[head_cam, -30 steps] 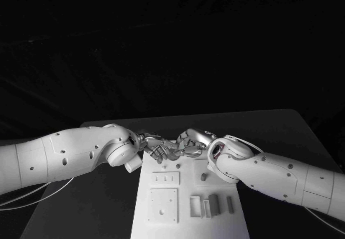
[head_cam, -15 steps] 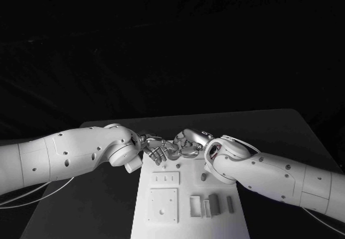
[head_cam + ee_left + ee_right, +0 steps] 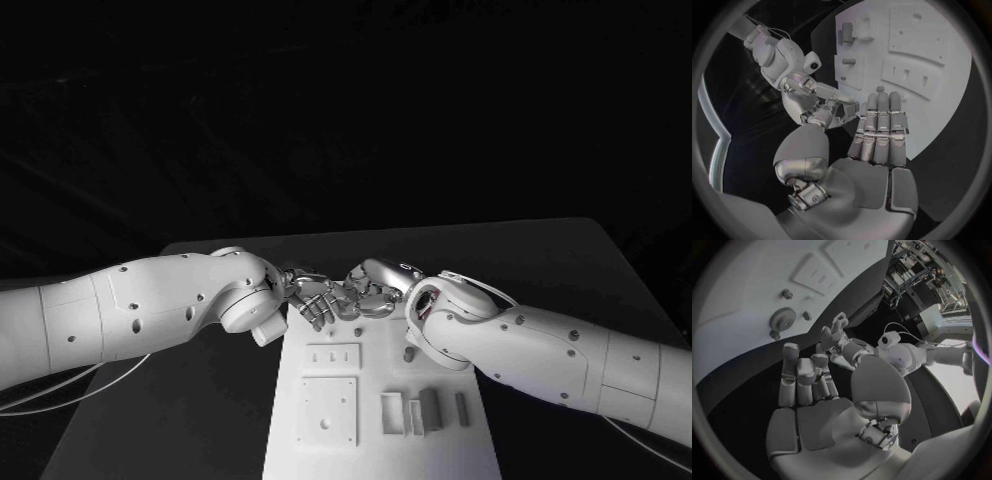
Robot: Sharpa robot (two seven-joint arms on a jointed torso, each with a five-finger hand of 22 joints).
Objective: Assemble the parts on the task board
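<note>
Black table — left hand and right hand meet over task board, grips seemingly unclear.

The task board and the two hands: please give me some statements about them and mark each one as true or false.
1. The left hand and the right hand are close together over the far end of the task board. True.
2. A gear lies on the task board. True, the right wrist view shows it.
3. The task board lies on a wooden table. False: the table is black.
4. The left hand rests far away at the table's near edge. False: it is up at the board's far end, next to the right hand.
5. Raised plates with slots and holes sit on the board, such as the square plate. True.
</note>
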